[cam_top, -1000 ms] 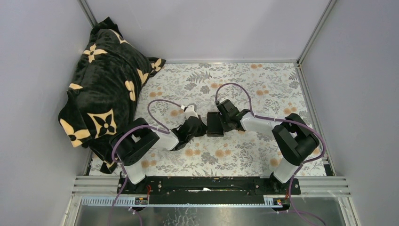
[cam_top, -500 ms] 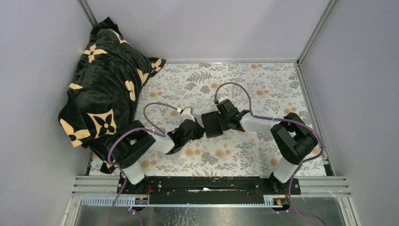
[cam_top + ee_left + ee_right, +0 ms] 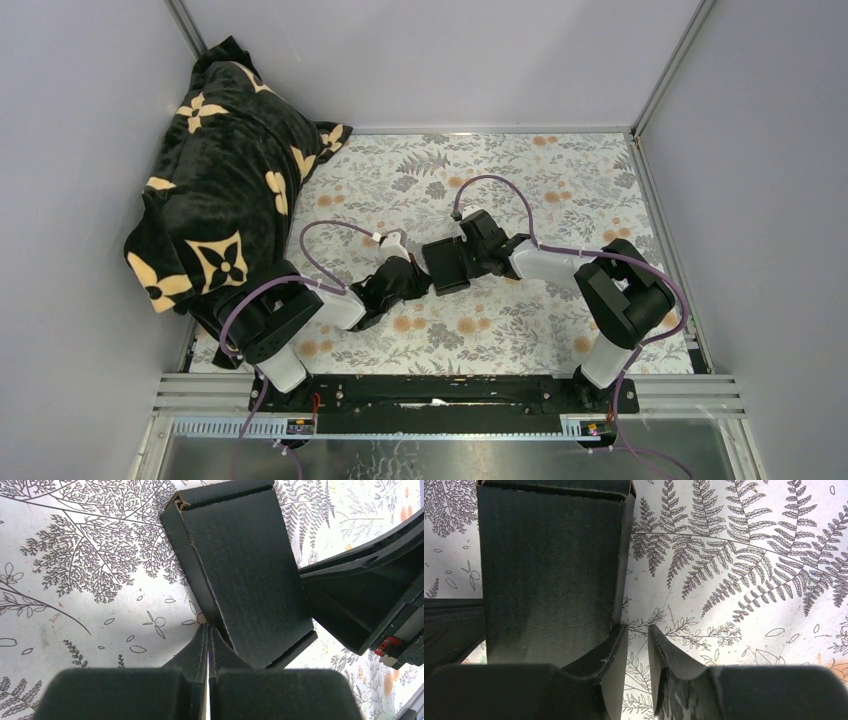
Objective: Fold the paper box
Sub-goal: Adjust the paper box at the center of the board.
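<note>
The paper box (image 3: pixel 444 266), a small matte black card box, lies on the floral table between my two grippers. In the left wrist view the paper box (image 3: pixel 245 575) lies just ahead, its near corner touching the tip of my left gripper (image 3: pixel 207 627), which is shut with nothing in it. My right gripper (image 3: pixel 636 631) is open a little, with only table showing in the gap. Its left finger (image 3: pixel 611 652) lies along the right edge of the paper box (image 3: pixel 549 575). From above, the left gripper (image 3: pixel 420 278) and right gripper (image 3: pixel 466 262) flank the box.
A black plush blanket (image 3: pixel 225 190) with cream flowers is heaped at the far left corner. Grey walls with metal rails (image 3: pixel 660 80) close in the table on three sides. The right gripper's body (image 3: pixel 360 600) fills the right of the left wrist view.
The right gripper has pushed the box leftward and turned it slightly. The left arm has drawn back to the left with its gripper still shut.
</note>
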### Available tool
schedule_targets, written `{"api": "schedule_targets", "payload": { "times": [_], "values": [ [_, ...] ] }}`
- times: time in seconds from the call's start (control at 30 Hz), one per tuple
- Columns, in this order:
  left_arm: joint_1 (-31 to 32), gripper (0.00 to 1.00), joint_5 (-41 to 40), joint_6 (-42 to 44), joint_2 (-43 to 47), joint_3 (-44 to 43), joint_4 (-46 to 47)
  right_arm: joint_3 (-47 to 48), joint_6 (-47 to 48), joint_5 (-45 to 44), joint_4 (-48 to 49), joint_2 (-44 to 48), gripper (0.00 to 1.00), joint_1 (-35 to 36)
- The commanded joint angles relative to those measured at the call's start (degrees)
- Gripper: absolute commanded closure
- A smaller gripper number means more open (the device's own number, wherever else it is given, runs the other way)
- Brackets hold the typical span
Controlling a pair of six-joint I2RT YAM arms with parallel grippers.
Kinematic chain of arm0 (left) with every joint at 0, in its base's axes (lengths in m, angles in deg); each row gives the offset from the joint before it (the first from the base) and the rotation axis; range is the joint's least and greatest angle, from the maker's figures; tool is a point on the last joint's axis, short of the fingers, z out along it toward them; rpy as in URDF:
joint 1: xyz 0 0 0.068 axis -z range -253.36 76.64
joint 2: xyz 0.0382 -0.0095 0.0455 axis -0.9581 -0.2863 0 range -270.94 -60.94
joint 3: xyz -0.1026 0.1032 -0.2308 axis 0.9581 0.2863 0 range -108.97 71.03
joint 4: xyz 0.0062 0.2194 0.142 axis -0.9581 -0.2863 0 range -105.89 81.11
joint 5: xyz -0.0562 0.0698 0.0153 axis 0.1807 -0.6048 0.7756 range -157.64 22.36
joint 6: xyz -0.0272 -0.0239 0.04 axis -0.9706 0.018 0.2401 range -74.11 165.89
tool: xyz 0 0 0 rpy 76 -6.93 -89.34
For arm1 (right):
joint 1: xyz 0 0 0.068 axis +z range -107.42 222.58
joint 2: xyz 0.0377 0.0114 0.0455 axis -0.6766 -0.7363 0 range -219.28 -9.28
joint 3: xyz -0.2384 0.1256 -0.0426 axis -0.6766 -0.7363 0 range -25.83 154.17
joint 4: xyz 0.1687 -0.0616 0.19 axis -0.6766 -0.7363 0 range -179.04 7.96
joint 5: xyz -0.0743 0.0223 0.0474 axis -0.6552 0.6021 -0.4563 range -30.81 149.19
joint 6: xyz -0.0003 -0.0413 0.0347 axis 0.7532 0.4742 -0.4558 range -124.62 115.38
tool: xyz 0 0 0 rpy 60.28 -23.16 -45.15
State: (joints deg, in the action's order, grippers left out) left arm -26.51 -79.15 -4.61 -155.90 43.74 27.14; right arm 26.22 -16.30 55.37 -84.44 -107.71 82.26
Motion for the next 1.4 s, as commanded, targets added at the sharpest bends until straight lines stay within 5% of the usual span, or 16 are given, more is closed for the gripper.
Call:
{"api": "schedule_targets", "payload": {
  "times": [0.0,0.3,0.7,1.37],
  "values": [
    [2.45,1.0,9.08,-1.75,0.77,-2.88,7.06,0.27,-3.89,9.58,4.89,-1.82,0.69,3.76],
    [1.07,1.0,7.39,-2.38,-0.33,-1.72,4.32,3.29,-2.54,3.43,-3.25,-2.11,0.64,-0.52],
    [-2.5,0.97,-3.42,0.13,11.23,-2.85,-19.66,7.67,0.11,0.95,-7.39,-2.27,0.59,-7.13],
    [-7.42,0.99,-0.58,5.39,-3.97,-13.39,-13.79,13.61,3.29,9.73,-5.27,-9.22,0.62,-9.27]
  ]
}}
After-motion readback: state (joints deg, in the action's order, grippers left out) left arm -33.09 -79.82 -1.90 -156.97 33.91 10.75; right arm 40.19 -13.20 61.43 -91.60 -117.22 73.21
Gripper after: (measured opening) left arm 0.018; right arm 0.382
